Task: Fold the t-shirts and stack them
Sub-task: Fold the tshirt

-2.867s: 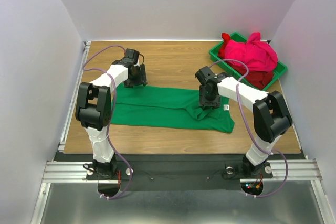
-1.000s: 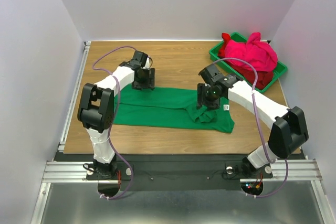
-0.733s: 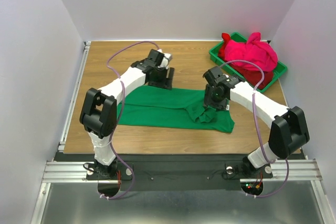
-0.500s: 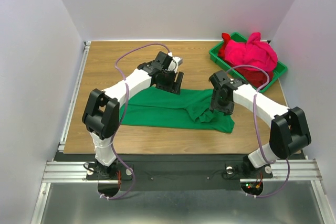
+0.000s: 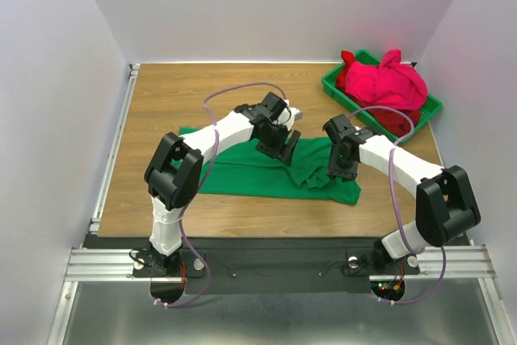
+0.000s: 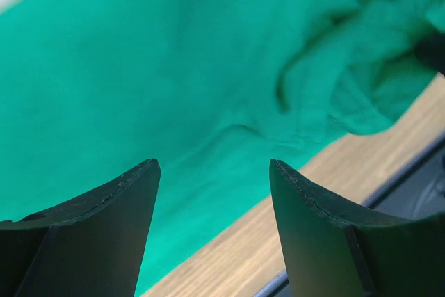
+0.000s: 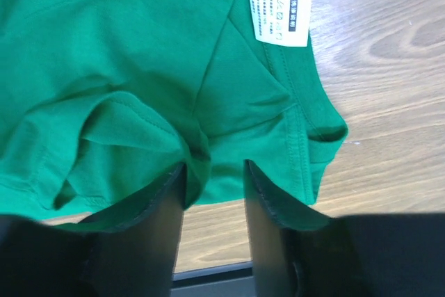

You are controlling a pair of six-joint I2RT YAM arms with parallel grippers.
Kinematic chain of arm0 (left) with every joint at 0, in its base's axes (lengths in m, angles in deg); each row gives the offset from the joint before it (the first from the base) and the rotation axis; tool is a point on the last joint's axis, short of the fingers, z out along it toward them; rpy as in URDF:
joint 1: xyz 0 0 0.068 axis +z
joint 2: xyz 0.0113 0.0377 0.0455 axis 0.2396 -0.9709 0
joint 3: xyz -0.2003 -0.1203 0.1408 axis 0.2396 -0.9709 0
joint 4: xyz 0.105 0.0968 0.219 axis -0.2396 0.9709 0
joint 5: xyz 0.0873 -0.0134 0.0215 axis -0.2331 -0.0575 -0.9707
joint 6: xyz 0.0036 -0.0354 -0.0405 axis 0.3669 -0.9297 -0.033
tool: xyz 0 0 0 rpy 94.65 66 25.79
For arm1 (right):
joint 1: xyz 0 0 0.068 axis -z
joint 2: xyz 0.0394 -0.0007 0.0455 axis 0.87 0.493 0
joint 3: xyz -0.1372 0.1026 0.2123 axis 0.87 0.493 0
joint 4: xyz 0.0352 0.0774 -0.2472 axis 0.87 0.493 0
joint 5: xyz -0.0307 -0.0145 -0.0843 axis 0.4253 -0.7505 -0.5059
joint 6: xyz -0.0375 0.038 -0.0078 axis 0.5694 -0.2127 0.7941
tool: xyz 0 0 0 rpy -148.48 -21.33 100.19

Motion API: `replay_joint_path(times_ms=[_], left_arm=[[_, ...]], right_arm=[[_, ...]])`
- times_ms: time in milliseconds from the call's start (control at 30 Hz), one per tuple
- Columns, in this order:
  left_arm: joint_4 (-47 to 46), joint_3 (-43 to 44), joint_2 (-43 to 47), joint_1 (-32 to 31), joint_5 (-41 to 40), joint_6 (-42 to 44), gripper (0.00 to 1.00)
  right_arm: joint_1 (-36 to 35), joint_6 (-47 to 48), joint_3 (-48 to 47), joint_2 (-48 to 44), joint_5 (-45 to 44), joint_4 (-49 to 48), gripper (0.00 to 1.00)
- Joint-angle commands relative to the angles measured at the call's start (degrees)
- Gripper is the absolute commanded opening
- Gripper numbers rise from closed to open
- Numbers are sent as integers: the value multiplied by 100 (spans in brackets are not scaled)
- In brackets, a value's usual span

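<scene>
The green t-shirt (image 5: 242, 174) lies stretched left to right on the wooden table, bunched at its right end. My left gripper (image 5: 280, 145) hovers open and empty over the shirt's middle; in the left wrist view its gripper (image 6: 212, 165) has mostly green cloth (image 6: 174, 67) below it. My right gripper (image 5: 339, 169) is at the bunched right end. In the right wrist view its gripper (image 7: 214, 165) is open, with a fold of the shirt (image 7: 139, 53) draped against its left finger. The white label (image 7: 279, 10) lies just ahead. The pink shirt (image 5: 388, 82) and red shirt (image 5: 400, 121) are piled in the bin.
The green plastic bin (image 5: 334, 86) stands at the back right corner of the table. Bare wood lies left of the shirt and behind it. The table's near edge and a metal rail run just in front of the shirt.
My left gripper has swept right from the shirt's far left corner to its middle. My right gripper has shifted slightly right and nearer, staying on the bunched right end.
</scene>
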Motion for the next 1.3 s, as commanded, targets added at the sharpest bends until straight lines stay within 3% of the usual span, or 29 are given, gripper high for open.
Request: replay_joint_path(times_ms=[0,100,167,833,1000,1267], left_arm=[[290,210,-53,-180,312,86,76],[211,105,-1,-268,391,-124,80],[158,43,8,-321,409,-248,81],[193,105,-123,-734,-223,-2550,82],[35,26,-123,-892,-698,-3147,81],[-18,34,-308,-989,-909,-3438,77]], right_arm=[[3,3,-73,-108,27,-257,43],[3,-32,-143,-55,36,-248,27],[12,-24,-170,15,62,-248,24],[12,468,-302,-81,203,-187,22],[12,469,-319,-160,238,-204,22],[12,389,-196,-389,168,-213,22]])
